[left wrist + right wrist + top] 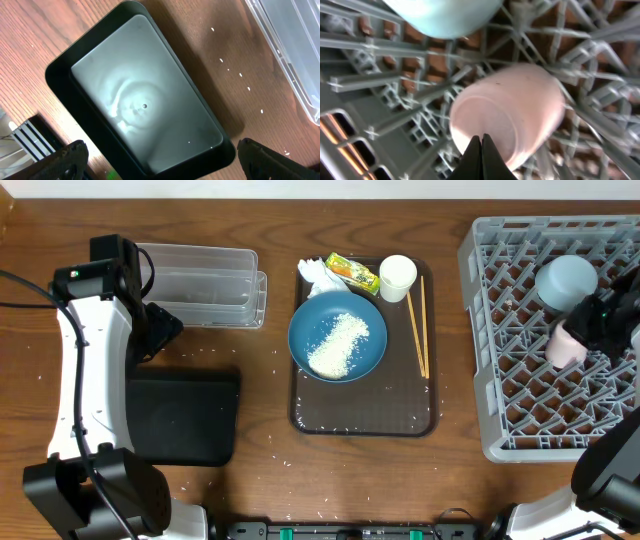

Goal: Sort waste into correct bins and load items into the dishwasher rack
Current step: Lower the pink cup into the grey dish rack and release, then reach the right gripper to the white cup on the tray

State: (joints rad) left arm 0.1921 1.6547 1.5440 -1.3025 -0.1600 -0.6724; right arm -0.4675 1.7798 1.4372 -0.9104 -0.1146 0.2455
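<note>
Rack-loading looks to be the step in hand. The pink cup (566, 348) is lying on its side near the middle of the rack (500, 330), and the bowl (565, 280) is sitting upside down just beyond it, toward the rack's far edge. The right claw (481, 150) is pointing down at the cup with its fingers pressed together and nothing between them. Whether the tips are touching the cup cannot be told.

Everything else is waiting on the brown tray (360, 415). The white cup (397, 277) is standing at its far right corner, and the chopsticks (420, 325) are lying along its right edge. The plate (310, 320) is carrying the rice (338, 345). The napkin (320, 275) and wrapper (352, 273) are lying along the far edge.

The next move probably calls for lifting the right arm out of the rack, opening its fingers and reaching left to the white cup or the chopsticks.

The left arm is bending over the table's left side. The left claw (160, 152) is hanging wide apart and empty above the black tray (185, 420). The tub (200, 280) is sitting just beyond that tray.
</note>
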